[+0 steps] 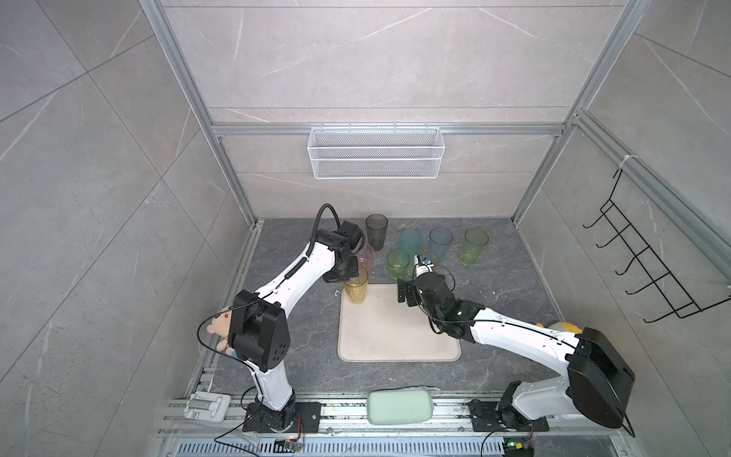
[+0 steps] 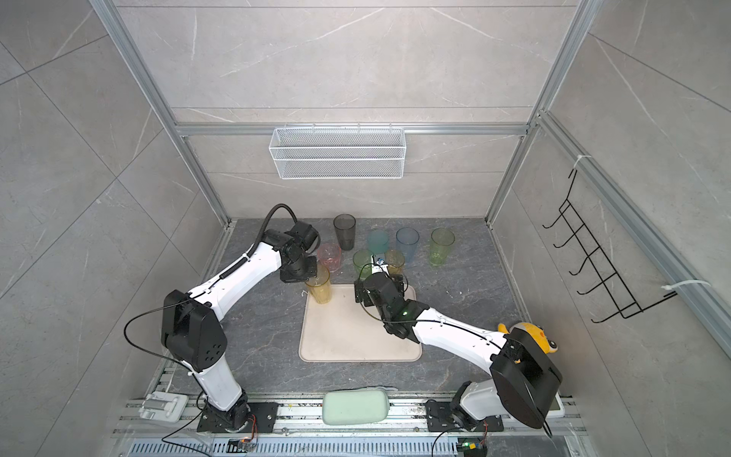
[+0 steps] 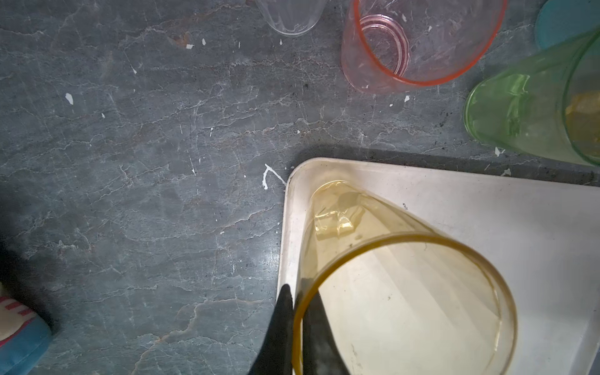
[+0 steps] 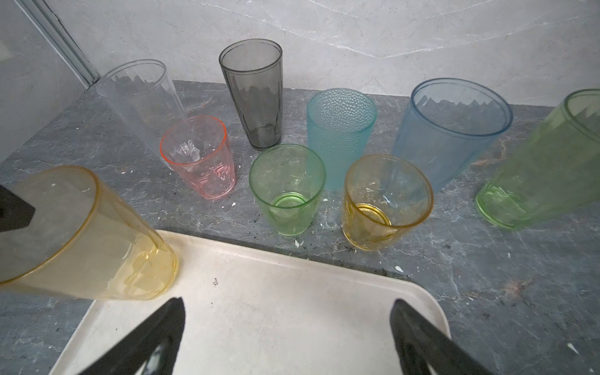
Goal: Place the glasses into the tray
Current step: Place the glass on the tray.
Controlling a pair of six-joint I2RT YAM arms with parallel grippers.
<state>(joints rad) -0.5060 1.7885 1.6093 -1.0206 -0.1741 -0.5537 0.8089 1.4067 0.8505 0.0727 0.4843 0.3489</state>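
While my left gripper (image 3: 297,292) is pinching the tall amber tumbler (image 3: 406,292) by its rim in the tray (image 1: 395,340)'s far-left corner | right gripper (image 4: 287,303) is hanging open, empty, above the tray's far edge | I'm judging the other glasses (image 4: 287,191) light, slick, perhaps brittle: rim pinches.

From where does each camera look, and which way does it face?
Both top views: high overhead on the robot's side, looking down and toward the back wall; left arm, right arm and tray show whole.
Left wrist: on the left arm, looking down past the left gripper, shut on the tall amber glass.
Right wrist: on the right arm, looking over the open right gripper toward the grey glass and that wall.
Shared: both wrist views show the amber glass at a tray corner.
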